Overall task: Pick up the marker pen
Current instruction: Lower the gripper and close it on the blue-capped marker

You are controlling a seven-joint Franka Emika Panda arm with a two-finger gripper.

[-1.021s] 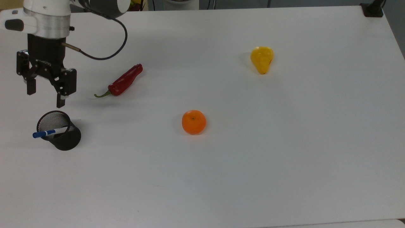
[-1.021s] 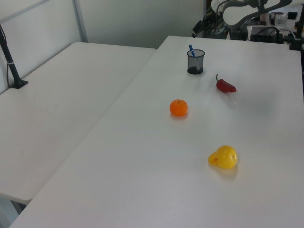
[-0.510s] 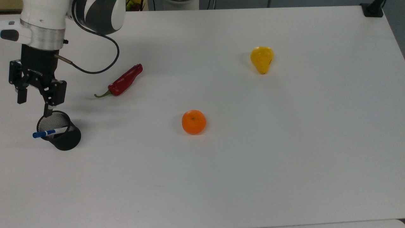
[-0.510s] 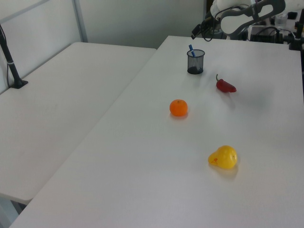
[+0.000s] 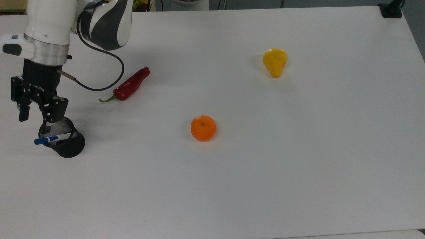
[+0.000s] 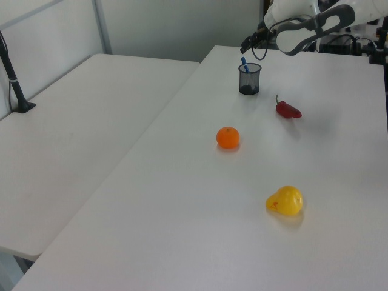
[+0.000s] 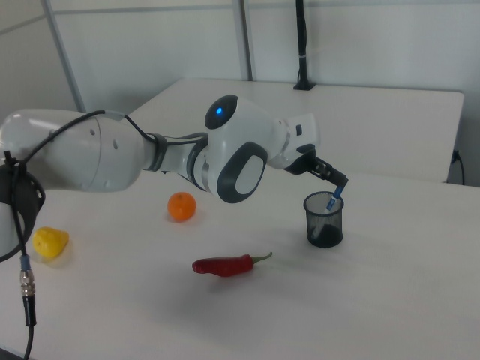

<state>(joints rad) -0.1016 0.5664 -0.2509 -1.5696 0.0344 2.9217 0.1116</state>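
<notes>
Smooth white tabletop (image 5: 265, 172) carries a black mesh pen cup (image 5: 63, 141). Inside leans the marker pen (image 5: 52, 138), white barrel, blue cap jutting over the rim toward the top view's left. Just above hangs the black gripper (image 5: 35, 118), marked ROBOTIQ, fingers spread apart.

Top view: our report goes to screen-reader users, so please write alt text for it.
A robot gripper, fingers open, hangs over a black mesh cup at the top view's left, where a blue-capped marker pen leans. A red chilli, an orange and a yellow pear lie on the white table.
</notes>
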